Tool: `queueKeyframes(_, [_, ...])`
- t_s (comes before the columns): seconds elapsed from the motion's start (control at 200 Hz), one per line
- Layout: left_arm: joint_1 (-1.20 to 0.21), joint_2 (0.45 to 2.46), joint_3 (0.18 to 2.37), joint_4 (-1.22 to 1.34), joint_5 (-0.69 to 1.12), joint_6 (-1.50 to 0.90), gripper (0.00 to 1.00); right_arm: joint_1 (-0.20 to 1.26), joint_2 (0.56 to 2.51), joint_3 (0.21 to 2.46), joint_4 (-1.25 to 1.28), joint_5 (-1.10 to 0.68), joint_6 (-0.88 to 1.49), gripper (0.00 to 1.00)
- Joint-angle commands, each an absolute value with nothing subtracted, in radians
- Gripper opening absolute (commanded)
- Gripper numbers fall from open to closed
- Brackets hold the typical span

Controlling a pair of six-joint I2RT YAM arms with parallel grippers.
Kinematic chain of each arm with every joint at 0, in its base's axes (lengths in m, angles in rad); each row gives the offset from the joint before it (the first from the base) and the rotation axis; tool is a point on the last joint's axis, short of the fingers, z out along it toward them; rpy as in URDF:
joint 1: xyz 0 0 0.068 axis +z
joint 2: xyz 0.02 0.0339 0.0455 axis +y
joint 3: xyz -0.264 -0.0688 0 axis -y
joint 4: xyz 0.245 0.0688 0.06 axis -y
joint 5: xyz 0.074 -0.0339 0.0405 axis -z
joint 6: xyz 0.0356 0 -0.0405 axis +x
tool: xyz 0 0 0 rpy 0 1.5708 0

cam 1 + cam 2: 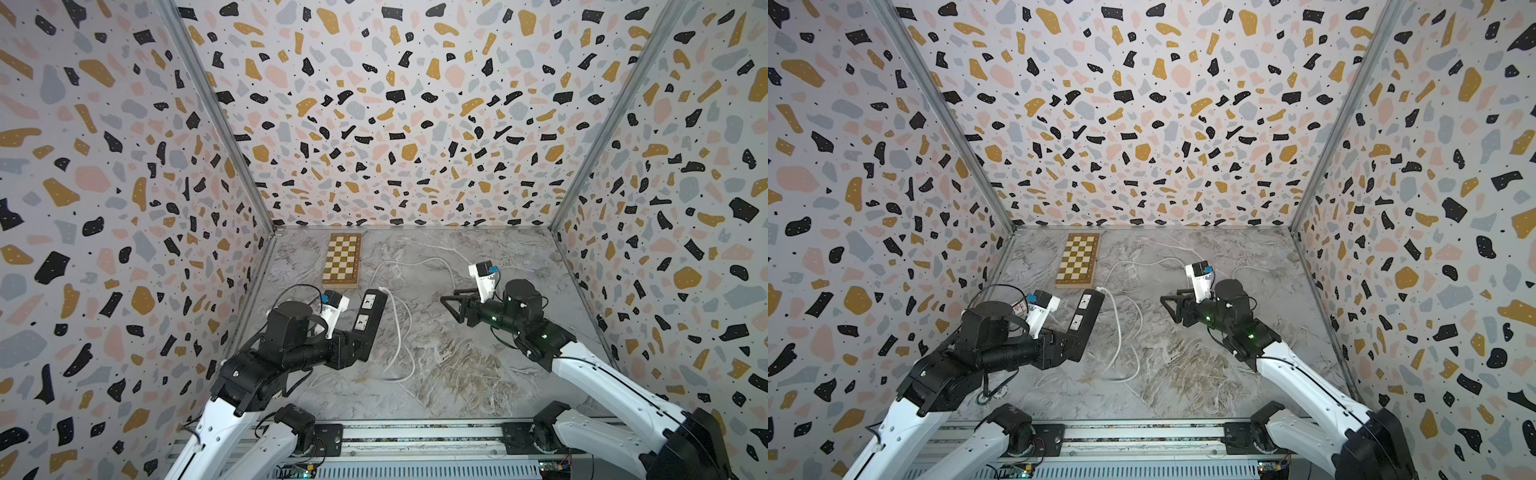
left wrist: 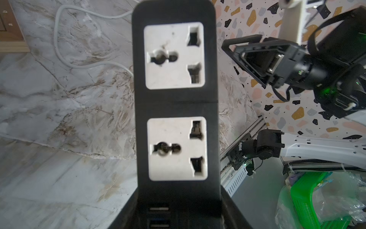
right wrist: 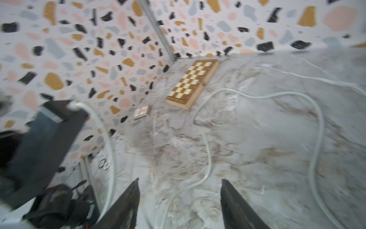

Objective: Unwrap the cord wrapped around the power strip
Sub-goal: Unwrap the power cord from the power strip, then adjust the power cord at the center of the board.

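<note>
Now my left gripper (image 2: 178, 216) is closed firmly on the dark end of the power strip (image 1: 370, 316) and holds it lifted and tilted over the table (image 1: 478, 374), with the two white socket faces turned up toward the wrist camera. My right gripper (image 3: 179, 180) hangs to the other side with its fingers spread wide and nothing between them, well apart from the strip. The cord (image 1: 397, 332) leaves the far end of the strip, drops to the table and lies there in loose curves. I see no turn of it around the black body, so I judge that the unwrapping is almost finished or finished. The strip looks stiff and rather light, with smooth plastic sides. Because I grip it only at one end, I think it can swing or slip if the cord pulls on it. The cord seems soft and a little springy, since it keeps its bends. If I must take it, I would pinch a free curve lying on the table, not the joint at the strip, and pull gently. The chessboard (image 1: 341, 260) lies near the back wall, out of the way.
</note>
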State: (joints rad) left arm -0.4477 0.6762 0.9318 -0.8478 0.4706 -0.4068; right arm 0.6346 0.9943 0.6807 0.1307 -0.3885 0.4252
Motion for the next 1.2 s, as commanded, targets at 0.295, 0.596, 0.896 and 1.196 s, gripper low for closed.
queueKeyframes(0.295, [-0.442, 0.662, 0.959, -0.772, 0.471, -0.374, 0.00, 0.857, 1.298, 0.672, -0.011, -0.221, 0.643, 0.60])
queueKeyframes(0.596, [-0.442, 0.658, 0.960, -0.760, 0.476, -0.371, 0.00, 0.938, 1.525, 0.716, 0.095, -0.247, 0.685, 0.51])
queueKeyframes(0.896, [-0.442, 0.652, 0.975, -0.808, 0.444, -0.307, 0.00, 0.844, 1.424, 0.741, -0.320, 0.082, 0.523, 0.10])
queueKeyframes(1.196, [-0.442, 0.708, 0.963, -0.804, 0.462, -0.206, 0.00, 0.631, 1.305, 0.708, -0.489, 0.107, 0.410, 0.10])
